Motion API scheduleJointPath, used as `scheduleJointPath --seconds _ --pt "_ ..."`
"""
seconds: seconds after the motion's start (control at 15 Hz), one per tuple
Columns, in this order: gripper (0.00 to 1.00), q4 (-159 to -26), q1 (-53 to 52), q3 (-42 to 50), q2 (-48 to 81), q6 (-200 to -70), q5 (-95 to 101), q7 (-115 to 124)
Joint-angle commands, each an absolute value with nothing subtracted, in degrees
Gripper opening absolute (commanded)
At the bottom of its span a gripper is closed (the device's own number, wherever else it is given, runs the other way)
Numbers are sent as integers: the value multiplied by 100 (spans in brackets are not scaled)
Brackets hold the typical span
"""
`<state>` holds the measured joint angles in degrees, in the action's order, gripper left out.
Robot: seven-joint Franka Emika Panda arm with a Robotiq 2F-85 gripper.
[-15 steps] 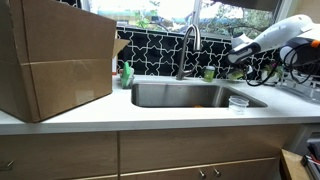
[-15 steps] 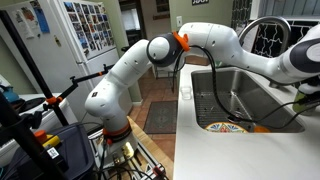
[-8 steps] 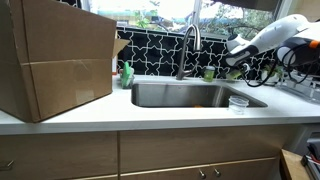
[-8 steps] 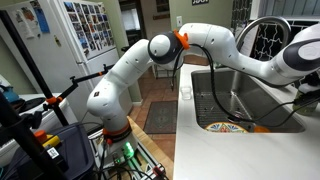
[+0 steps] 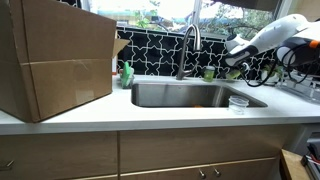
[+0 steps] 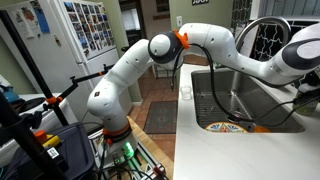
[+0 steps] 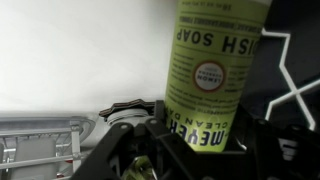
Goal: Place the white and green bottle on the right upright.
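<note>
Change: over the last 1 s the arm has edged slightly toward the faucet; compared with 0.5 s ago, nothing visibly differs.
Bottle: in the wrist view the bottle fills the middle and right, appearing upside down, with its "DISH SOAP" label reading upside down on a light green body. Its base runs out of the picture. In exterior view 1 it is small but can be picked out.
Gripper: the gripper shows as dark parts low in the wrist view, with 1 jaw on each side of the bottle's upper body and close to it. The pads press on the bottle.
Place: the gripper is over the back of the counter, behind the far corner of the sink, beside the faucet and in front of the black tiles.
Pot: a small green pot stands at the back edge, between the faucet and the gripper.
Darker bottle: the darker bottle stands at the opposite end of the sink, well apart from the gripper.
Cup: a clear cup sits on the counter, just beside the sink's near corner.
Box: a big cardboard box stands on the counter, past the darker bottle.
Arm: in both exterior views it reaches across the sink from its base beside the counter.
</note>
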<state>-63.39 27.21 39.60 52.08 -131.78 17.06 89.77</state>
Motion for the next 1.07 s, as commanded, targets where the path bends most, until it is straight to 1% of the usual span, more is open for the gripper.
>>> scheduleJointPath --seconds 0.0,0.47,1.0 --pt "39 -6650 2290 4347 5168 -13467 2257 9221" --pt "39 -7436 1306 5206 5311 -14288 3748 10018" --pt "39 -8574 413 6015 5345 -15197 5066 11004"
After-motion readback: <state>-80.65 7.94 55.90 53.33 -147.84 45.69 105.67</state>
